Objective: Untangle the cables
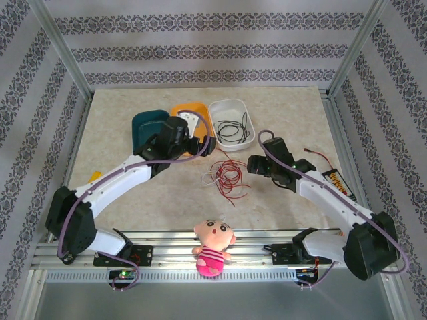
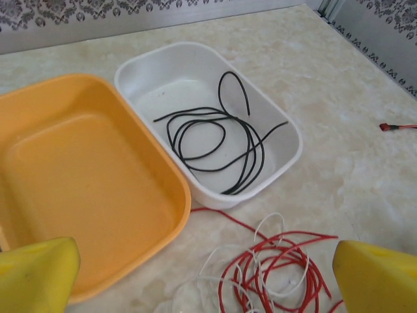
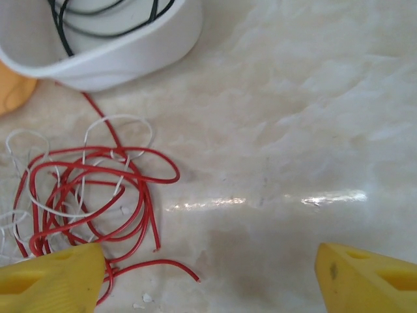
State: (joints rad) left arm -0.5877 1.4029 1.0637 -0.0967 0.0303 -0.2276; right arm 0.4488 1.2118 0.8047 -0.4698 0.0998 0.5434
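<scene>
Already sorted: black cable (image 2: 215, 140) lies coiled in the white tray (image 2: 290, 140).
Tangled: red and white cables (image 3: 85, 189) are heaped on the table (image 3: 293, 130), just in front of that tray.
Left gripper (image 2: 207, 277): jaws wide, empty, above the heap.
Right gripper (image 3: 208, 280): jaws wide, empty, one finger over the red loops.
Step in hand: likely reaching for a second strand.
Next move: pinch one colour only and draw it free, perhaps toward the orange tray (image 2: 98, 189).

Marble-look tabletop (image 1: 113, 120) in a wallpapered enclosure
Grey damask-striped walls (image 1: 200, 50), aluminium corner posts (image 1: 60, 50), a slotted metal rail (image 1: 167, 257) along the near edge, soft glare on the beige surface.
</scene>
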